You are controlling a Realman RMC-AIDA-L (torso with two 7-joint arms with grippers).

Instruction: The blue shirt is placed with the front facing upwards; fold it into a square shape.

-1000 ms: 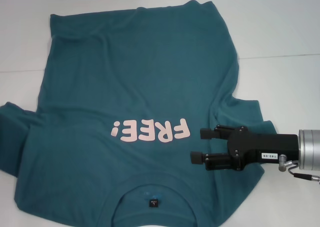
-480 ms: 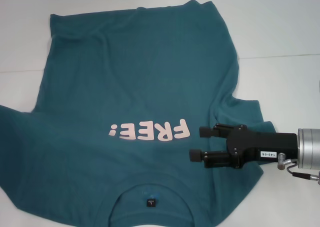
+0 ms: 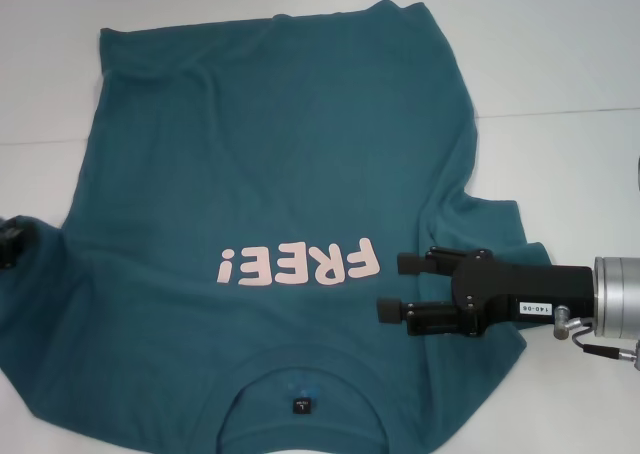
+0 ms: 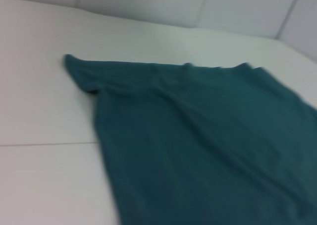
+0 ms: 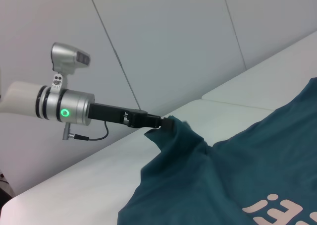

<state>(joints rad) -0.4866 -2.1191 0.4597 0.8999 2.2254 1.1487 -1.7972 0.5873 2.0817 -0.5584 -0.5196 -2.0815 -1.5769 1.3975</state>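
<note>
Lying flat on white table (image 3: pixel 560 64), blue shirt (image 3: pixel 280 154) front up, collar nearest robot. Left gripper (image 5: pixel 166 124) clamped on shirt's left sleeve edge, lifting it off table. Right gripper (image 3: pixel 398 288) above right shoulder area, jaws apart, gripping nothing.

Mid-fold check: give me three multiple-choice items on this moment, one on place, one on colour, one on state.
1. Where is the right gripper?
A. over the shirt beside the lettering
B. off the table
C. at the hem

2. What colour is the "FREE!" lettering on the dark teal-blue cotton T-shirt?
A. white
B. pale pink
C. yellow

3. What is the left gripper doing?
A. hanging open
B. parked away
C. shut on the shirt's sleeve

Answers: 1 A, the head view shows its open fingers next to the letters. 2 B, the print is pink. 3 C, the right wrist view shows sleeve cloth lifted in it.
</note>
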